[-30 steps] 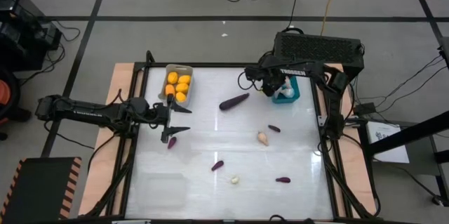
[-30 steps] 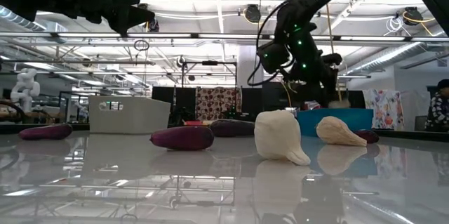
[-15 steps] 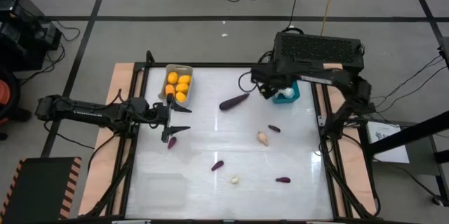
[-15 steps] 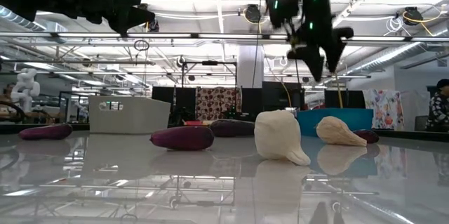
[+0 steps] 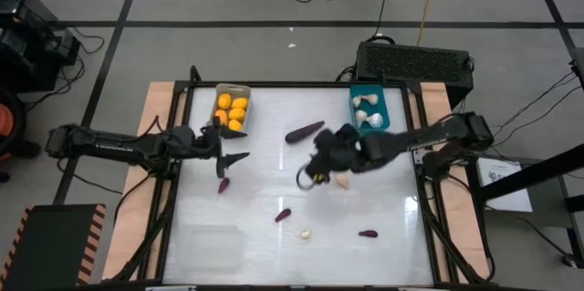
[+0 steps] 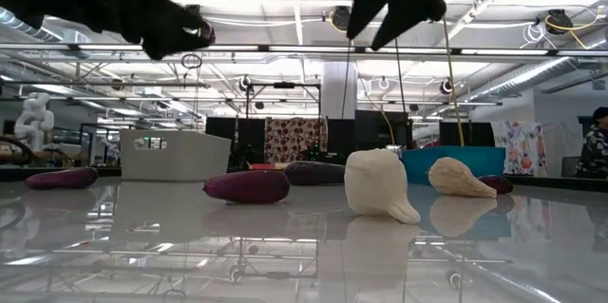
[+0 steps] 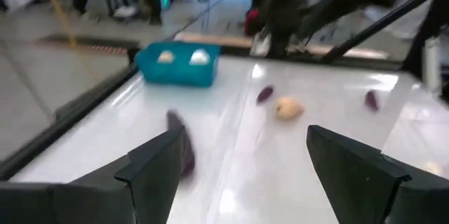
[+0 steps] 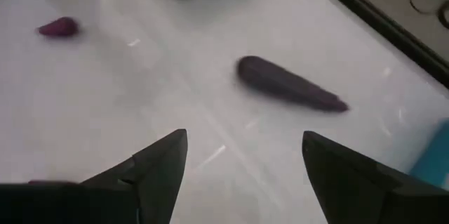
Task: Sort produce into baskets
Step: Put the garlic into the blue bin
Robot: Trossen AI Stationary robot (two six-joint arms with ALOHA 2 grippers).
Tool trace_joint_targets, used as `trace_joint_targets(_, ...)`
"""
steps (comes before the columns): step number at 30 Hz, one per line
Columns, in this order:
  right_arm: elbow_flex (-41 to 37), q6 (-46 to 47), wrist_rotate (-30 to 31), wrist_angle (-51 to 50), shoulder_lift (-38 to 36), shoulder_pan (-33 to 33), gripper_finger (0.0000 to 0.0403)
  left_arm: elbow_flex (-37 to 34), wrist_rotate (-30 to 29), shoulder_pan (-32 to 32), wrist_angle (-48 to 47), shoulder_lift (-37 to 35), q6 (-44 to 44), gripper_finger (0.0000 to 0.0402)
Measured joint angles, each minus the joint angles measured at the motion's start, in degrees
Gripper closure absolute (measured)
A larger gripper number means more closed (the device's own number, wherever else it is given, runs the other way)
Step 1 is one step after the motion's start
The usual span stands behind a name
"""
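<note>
Overhead, table-level, two wrist views; share table.

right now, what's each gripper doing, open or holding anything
Left gripper: open, empty, beside the grey basket.
Right gripper: open, empty, over the table's middle near the large eggplant.

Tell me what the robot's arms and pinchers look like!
Both arms are dark, almost black, built from slim jointed tubes. The left arm has small white lettering along it. The left gripper and right gripper each end in two flat, pointed black fingers, like little wedges.
</note>
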Motion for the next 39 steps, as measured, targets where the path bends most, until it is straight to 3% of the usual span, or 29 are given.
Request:
trace_joint_targets(4, 0.00, 2.76, 2.27, 0.79, 2.26, 4.24, 0.0129, 2.06, -0.05, 3.24, -10.55, 0.06, -3.09, 0.0097)
trace_joint_targets(9, 0.00, 7.80, 0.48, 1.08, 4.68, 7.66, 0.0129, 4.53, 0.00, 6.47, -23.68, 1.00, -3.75, 0.0097)
trace_joint_targets(18, 0.00, 16.63, -0.78, -1.73, 8.31, 12.65, 0.0129, 4.55, 1.29, 7.98, -22.89, 1.11, -1.16, 0.0097)
trace_joint_targets(30, 0.00, 42.61, -1.12, -19.92, 16.54, 12.21, 0.0129, 4.59, 1.49, 7.98, -18.02, 1.09, 0.18, 0.0097)
trace_joint_targets(39, -0.04, 43.58, -4.86, -21.83, 22.05, 9.43, 0.0129, 4.57, 1.74, 7.98, -18.22, 1.09, 0.18, 0.0097)
